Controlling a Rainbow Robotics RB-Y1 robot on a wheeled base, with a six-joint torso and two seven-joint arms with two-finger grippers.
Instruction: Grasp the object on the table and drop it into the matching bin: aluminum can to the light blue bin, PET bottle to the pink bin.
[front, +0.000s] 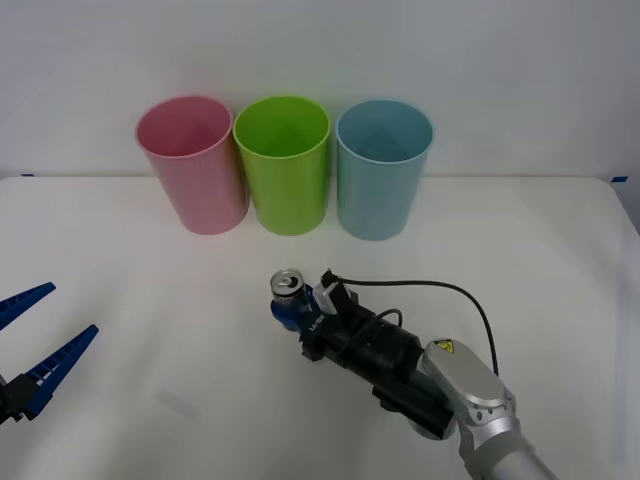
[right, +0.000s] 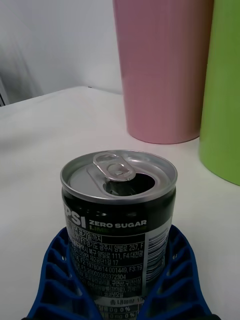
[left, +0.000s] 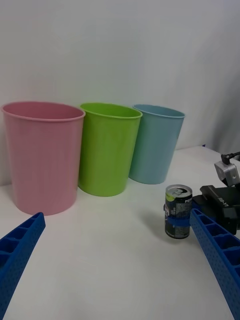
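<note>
Blue fingers (right: 55, 280) of the right gripper (front: 287, 310) hug the can (front: 287, 287), upright on the desk (front: 150, 300) before the green bin (front: 384, 180), ready for lifting. Left gripper (front: 38, 345) waits spread wide at the near left.

Can (right: 118, 220): dark band reads "PSI ZERO SUGAR" in white, first letters of brand cut off by curve; green word below, partly legible, seems "LIME". Dark panel under it: small Korean print with numbers, "257", "111", "17", "372304" among them; rest too small. Right arm (front: 470, 385): yellow triangular warning sign on joint, symbol unreadable.
</note>
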